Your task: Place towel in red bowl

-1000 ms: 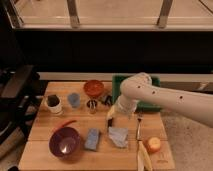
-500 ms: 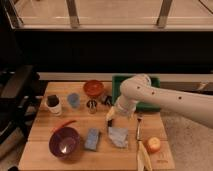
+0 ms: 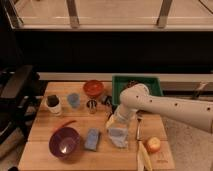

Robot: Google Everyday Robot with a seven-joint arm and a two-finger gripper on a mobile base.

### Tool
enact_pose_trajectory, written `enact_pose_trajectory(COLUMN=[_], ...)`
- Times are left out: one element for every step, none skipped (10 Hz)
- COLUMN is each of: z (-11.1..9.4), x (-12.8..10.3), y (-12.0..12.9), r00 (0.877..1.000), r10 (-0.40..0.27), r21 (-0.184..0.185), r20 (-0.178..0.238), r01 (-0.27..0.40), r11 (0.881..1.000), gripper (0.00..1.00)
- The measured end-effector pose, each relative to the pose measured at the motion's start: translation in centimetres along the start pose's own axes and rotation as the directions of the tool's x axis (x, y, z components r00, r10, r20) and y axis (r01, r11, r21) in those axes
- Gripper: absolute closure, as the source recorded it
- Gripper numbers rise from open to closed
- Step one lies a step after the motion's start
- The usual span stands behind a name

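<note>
Little change: your gripper has eased down a touch over the towel, jaws apart, nothing gripped. So you're still on the reach and the pick hasn't started. Towel lies rumpled, pale grey-blue, on the board just beside the sponge, well apart from the red bowl.

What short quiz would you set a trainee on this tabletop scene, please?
1. True or false: the towel lies in the red bowl.
2. The end effector is closest to: A) the red bowl, B) the towel, C) the green tray.
3. What lies between the purple bowl and the towel?
Key: 1 false, it lies on the table; 2 B; 3 the blue sponge.
</note>
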Motion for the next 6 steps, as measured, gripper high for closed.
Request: enact_pose_trajectory(z=[1.2, 2.9, 4.0, 4.6, 5.1, 5.5], x=[0.2, 0.4, 0.7, 0.9, 1.0, 1.2], y=[-0.2, -0.4, -0.8, -0.9, -0.8, -0.6], r00=[1.0, 0.999, 0.997, 0.995, 0.993, 0.991], r10=[0.006, 0.016, 0.026, 0.034, 0.035, 0.025], r21=[0.014, 0.023, 0.027, 0.026, 0.024, 0.022], r20=[-0.017, -0.045, -0.07, -0.094, -0.116, -0.131], r01=[-0.006, -0.015, -0.025, -0.031, -0.032, -0.022], r11=[1.0, 1.0, 0.999, 0.999, 0.999, 1.0], gripper=[0.28, 0.28, 0.28, 0.32, 0.39, 0.52])
